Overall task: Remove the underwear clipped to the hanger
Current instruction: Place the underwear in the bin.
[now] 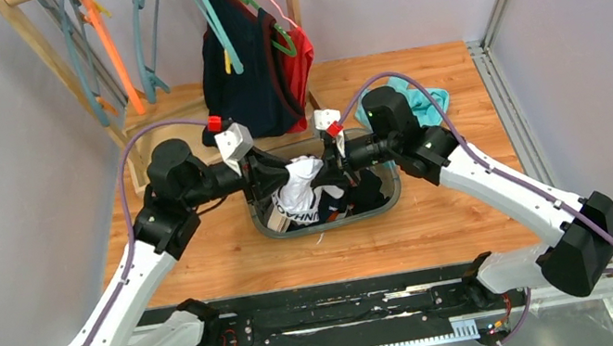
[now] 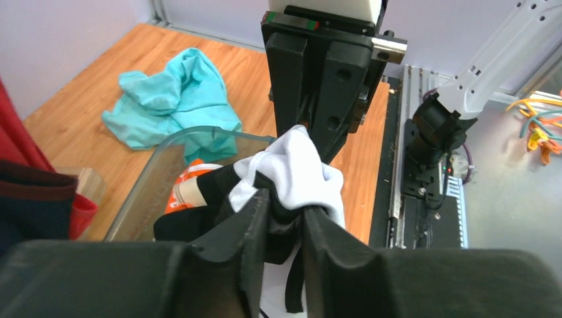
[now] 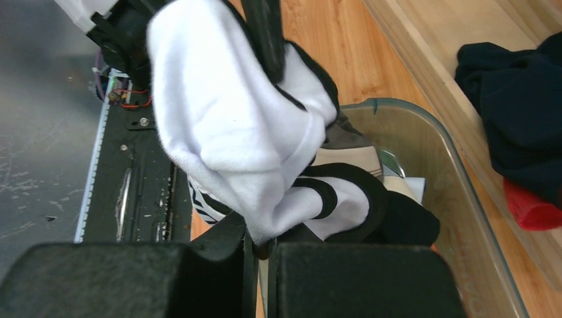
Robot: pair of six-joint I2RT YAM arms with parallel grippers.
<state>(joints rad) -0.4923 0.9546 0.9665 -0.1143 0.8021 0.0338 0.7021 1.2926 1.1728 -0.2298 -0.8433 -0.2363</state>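
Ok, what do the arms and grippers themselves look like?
The left arm and right arm match: white shells, black rounded joints, a purple cable along each. The left gripper and right gripper have black blocky fingers, each with a white red-marked camera box.

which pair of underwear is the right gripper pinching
The white pair with black trim, lifted above the clear bin; the black pair lies down in it.
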